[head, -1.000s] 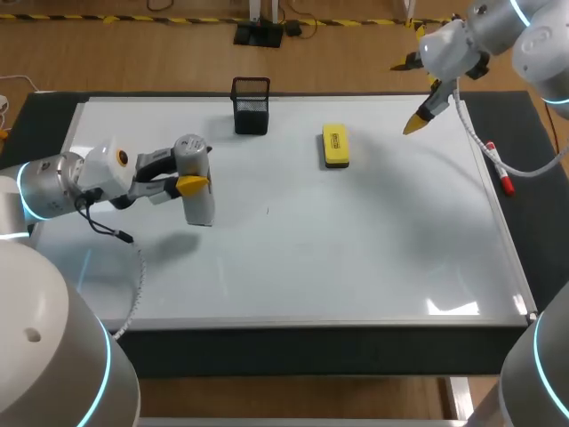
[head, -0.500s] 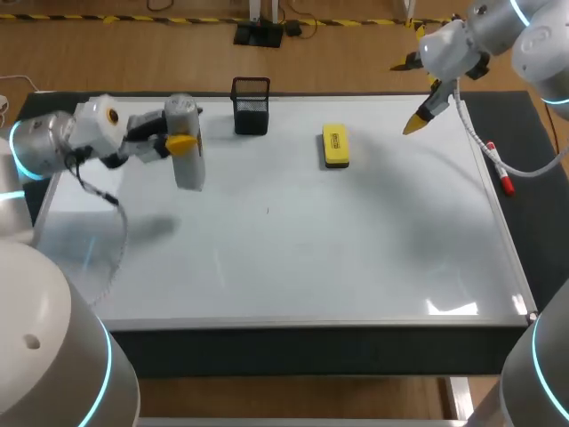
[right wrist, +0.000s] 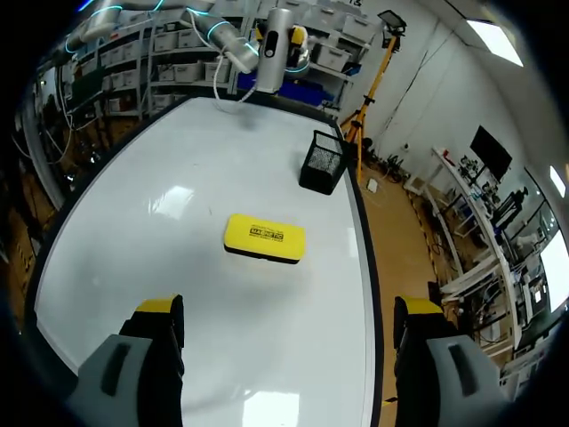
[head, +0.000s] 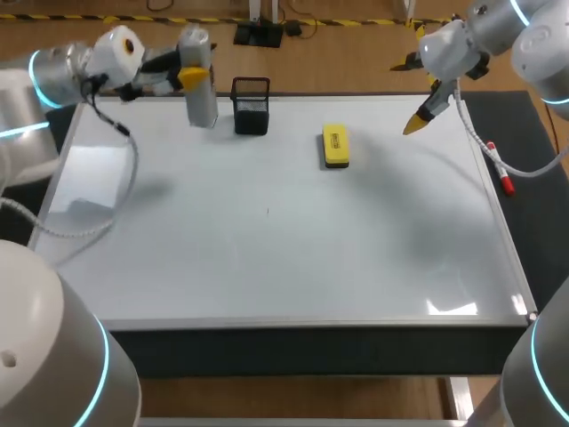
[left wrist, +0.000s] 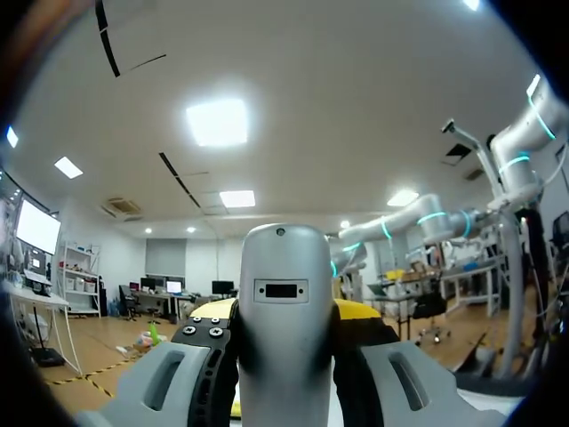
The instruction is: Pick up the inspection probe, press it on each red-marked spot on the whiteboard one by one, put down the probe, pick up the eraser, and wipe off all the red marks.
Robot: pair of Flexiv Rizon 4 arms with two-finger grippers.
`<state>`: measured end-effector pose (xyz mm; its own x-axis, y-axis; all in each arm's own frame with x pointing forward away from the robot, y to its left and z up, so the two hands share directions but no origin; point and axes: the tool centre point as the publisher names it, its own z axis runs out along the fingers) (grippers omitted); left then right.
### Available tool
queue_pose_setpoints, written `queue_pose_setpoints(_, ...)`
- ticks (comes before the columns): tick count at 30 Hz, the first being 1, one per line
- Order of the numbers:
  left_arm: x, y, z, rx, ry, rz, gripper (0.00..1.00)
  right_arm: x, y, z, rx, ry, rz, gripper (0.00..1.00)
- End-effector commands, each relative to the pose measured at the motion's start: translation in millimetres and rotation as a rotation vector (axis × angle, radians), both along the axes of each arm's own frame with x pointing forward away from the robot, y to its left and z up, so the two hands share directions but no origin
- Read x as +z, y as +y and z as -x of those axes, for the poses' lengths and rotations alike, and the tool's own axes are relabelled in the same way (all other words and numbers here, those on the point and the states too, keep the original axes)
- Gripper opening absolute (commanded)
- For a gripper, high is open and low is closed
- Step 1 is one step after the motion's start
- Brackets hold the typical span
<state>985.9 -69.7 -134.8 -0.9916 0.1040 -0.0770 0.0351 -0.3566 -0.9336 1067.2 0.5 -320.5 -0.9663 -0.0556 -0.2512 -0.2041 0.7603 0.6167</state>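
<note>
The grey inspection probe (head: pixel 199 78) hangs upright over the back left of the whiteboard (head: pixel 311 258), just left of the black mesh holder (head: pixel 252 106). My left gripper (head: pixel 190 76) is shut on it. In the left wrist view the probe (left wrist: pixel 286 311) fills the gap between the fingers. The yellow eraser (head: pixel 335 146) lies at the back middle of the board. My right gripper (head: pixel 418 118) stands open above the back right, and from its wrist the eraser (right wrist: pixel 264 238) lies ahead of its spread fingers. I see no red marks on the board.
A red-capped marker (head: pixel 500 171) lies along the whiteboard's right edge. The mesh holder (right wrist: pixel 322 163) stands at the board's far edge. A tiny dark speck (head: pixel 267 211) sits near the board's middle.
My left arm has carried the probe from the board's middle left up to the back left, beside the mesh holder. The right arm has kept still.
</note>
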Motion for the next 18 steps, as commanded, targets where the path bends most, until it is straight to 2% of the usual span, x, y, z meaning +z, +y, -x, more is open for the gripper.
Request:
queue_pose_setpoints(1, 1.3, -16, -35.3, -0.126, -0.047, 0.01, 0.0, 0, 0, -0.6, 0.001, 0.002, 0.005, 1.0)
queue_pose_setpoints(18, -8.2, -57, -90.8, -0.162, -0.081, 0.033, 0.0, 0, 0, -0.6, 0.001, 0.002, 0.005, 1.0)
